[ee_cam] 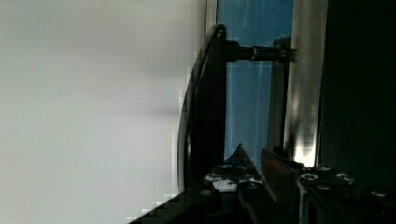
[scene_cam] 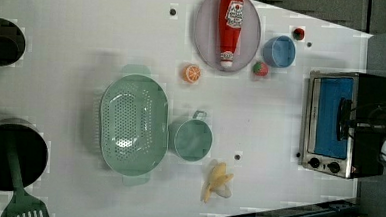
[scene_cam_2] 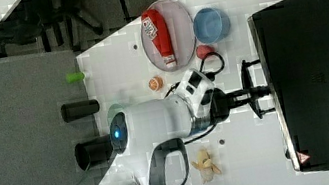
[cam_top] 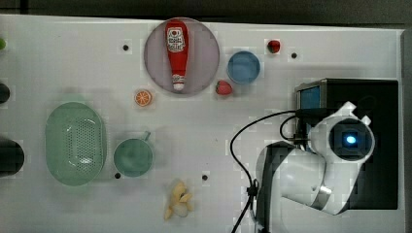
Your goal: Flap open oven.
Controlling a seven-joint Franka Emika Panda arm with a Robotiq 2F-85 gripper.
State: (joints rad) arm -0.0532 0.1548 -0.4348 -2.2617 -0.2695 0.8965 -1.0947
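The oven (scene_cam: 369,92) is a black box with a silver front frame and stands at the left view's right edge. Its blue glass door (scene_cam: 331,115) looks closed against the frame. A dark bar handle (ee_cam: 205,107) stands off the glass on a post. My gripper (ee_cam: 257,156) is at this handle, fingertips close together with nothing between them, reaching in beside the bar toward the glass. In the right view the gripper (scene_cam_2: 264,90) stretches from the white wrist past the handle (scene_cam_2: 247,78) to the oven's front. In the top view my arm (cam_top: 311,179) covers much of the oven (cam_top: 384,97).
On the white table lie a ketchup bottle (cam_top: 177,51) on a grey plate (cam_top: 206,53), a blue bowl (cam_top: 243,67), two strawberries, an orange slice (cam_top: 143,98), a green colander (cam_top: 75,143), a green cup (cam_top: 132,157) and a banana (cam_top: 178,199). Dark pots (scene_cam: 8,154) stand on the left view's left.
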